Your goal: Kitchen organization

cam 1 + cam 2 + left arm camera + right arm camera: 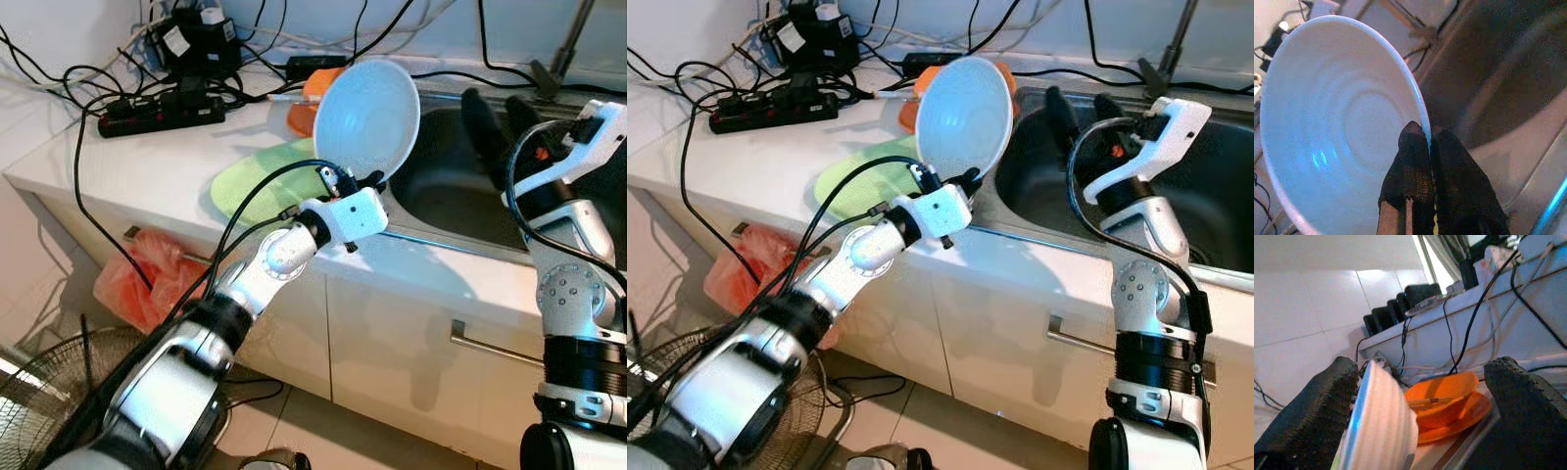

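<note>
Bowl (367,117), white, tilted on edge at frame centre, rim pinched by left claw (355,182). Right claw (500,119) spread over sink (441,186), upper right.

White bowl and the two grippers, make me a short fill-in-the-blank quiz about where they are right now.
1. The left gripper pinches the white bowl by its ____.
2. The right gripper hangs over the ____, its fingers spread apart.
3. Behind the white bowl, an orange bowl sits on an orange ____.
4. The flat green mat lies on the ____.

Missing words: rim; sink; plate; counter
</note>
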